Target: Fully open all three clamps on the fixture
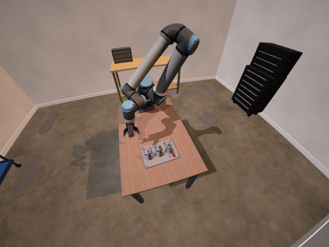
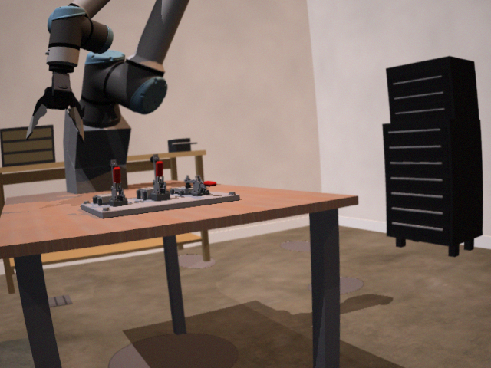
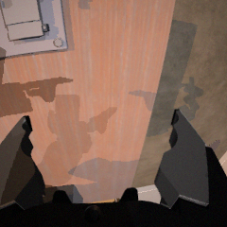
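A grey fixture plate (image 1: pixel 160 153) lies on the wooden table (image 1: pixel 157 148) and carries three toggle clamps with red handles. In the side view the left clamp (image 2: pixel 113 188) and the middle clamp (image 2: pixel 160 180) have upright handles, and the right clamp (image 2: pixel 199 184) has its handle lying flat. My gripper (image 1: pixel 130 131) is open and empty, well above the table near its left edge, behind and left of the plate; it also shows in the side view (image 2: pixel 55 119). The wrist view (image 3: pixel 101 151) shows only a corner of the plate (image 3: pixel 33 26) at the top left.
The robot base (image 2: pixel 97 154) stands at the table's far end. A wooden shelf (image 1: pixel 140 65) with a small drawer box (image 1: pixel 121 54) stands behind it. A black drawer cabinet (image 1: pixel 264 78) is by the right wall. A blue cart edge (image 1: pixel 5 165) is far left.
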Controlling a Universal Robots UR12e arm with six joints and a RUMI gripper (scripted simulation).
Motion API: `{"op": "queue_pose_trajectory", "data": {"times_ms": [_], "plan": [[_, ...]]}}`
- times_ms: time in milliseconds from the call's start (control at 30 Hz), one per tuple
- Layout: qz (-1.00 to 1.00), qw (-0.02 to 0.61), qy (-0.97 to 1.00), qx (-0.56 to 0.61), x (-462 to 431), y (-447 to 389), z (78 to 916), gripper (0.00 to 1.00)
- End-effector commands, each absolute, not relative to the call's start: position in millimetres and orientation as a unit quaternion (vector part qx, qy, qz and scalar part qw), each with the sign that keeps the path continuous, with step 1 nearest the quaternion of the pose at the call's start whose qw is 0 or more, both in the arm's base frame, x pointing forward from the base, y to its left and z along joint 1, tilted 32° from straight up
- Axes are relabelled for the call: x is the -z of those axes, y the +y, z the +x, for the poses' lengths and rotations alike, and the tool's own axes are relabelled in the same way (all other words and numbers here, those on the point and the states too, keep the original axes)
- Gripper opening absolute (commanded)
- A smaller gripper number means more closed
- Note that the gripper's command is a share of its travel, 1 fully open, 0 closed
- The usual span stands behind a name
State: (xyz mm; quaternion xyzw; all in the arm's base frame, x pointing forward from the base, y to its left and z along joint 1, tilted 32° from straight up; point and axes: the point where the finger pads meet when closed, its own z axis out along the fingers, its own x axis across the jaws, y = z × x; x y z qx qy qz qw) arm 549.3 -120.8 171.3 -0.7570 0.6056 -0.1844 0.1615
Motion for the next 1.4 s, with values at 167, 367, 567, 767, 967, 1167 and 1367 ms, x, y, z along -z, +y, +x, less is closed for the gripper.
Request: {"op": "queue_pose_trajectory", "data": {"times_ms": [167, 367, 567, 767, 967, 1167, 1367], "plan": [[-0.761, 0.221, 0.589, 0.160, -256.7, -1.1, 596.7, 1.00], [-0.761, 0.224, 0.588, 0.156, -260.3, 7.4, 598.0, 1.00], [-0.761, 0.224, 0.588, 0.156, -260.3, 7.5, 598.0, 1.00], [-0.761, 0.224, 0.588, 0.157, -260.3, 7.7, 597.4, 1.00], [-0.761, 0.224, 0.588, 0.157, -260.6, 7.4, 597.5, 0.00], [-0.761, 0.224, 0.588, 0.157, -261.2, 7.5, 597.9, 0.00], [-0.761, 0.224, 0.588, 0.157, -261.3, 7.6, 597.9, 0.00]]}}
